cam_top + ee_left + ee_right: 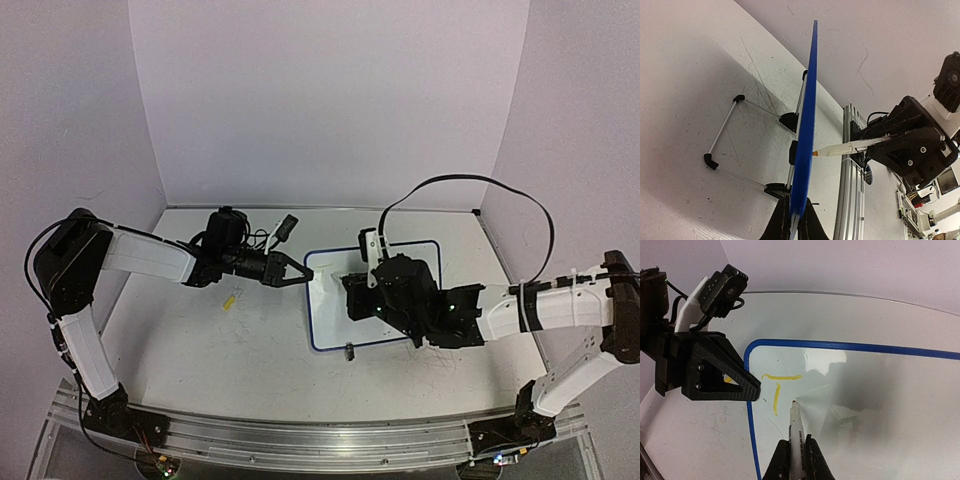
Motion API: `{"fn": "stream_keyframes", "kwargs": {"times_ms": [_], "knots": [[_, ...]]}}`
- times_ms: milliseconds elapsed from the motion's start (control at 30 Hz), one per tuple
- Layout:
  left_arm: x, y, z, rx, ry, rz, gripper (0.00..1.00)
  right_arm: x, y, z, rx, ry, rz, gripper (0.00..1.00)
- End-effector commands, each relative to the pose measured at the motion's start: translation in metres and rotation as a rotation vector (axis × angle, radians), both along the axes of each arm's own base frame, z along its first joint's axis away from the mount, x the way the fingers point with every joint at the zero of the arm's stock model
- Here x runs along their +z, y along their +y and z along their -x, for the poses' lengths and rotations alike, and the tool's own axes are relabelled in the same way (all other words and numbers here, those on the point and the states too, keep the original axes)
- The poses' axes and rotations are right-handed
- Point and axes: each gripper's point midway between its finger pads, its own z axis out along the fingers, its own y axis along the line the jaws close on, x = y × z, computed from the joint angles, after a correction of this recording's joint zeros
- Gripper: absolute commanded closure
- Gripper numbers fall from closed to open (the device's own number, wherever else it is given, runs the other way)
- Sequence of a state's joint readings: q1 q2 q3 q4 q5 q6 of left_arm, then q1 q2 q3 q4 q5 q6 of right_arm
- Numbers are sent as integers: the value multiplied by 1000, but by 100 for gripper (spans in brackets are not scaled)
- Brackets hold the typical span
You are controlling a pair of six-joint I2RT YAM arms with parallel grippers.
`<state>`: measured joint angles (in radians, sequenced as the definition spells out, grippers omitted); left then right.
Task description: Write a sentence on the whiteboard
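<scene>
One cap (230,300), perhaps, near whiteboard (330,312)

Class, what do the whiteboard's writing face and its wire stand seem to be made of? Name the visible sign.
The whiteboard face: smooth glossy white, perhaps coated plastic or enamel; it shows soft grey reflections. The stand: thin silvery rods, likely metal, with black end caps, probably plastic.

Bright, even light; soft shadows; slight blur.
</scene>
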<state>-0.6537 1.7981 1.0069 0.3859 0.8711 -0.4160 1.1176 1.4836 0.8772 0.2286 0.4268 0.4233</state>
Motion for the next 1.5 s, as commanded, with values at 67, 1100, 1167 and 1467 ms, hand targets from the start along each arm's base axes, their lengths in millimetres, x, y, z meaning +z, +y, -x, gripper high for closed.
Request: {"fn": "stream_keyframes", "kwargs": {"times_ms": [67, 1100, 1167, 1467], "knots": [[19, 0, 10, -26, -3, 31, 100, 19, 4, -7, -31, -42, -39, 100], [16, 0, 10, -28, 2, 28, 100, -14, 2, -1, -10, 27, 24, 100], [16, 0, 10, -29, 2, 28, 100, -16, 0, 0, -9, 32, 27, 100], [15, -1, 10, -29, 5, 26, 100, -17, -14, 2, -42, 31, 37, 100]]}}
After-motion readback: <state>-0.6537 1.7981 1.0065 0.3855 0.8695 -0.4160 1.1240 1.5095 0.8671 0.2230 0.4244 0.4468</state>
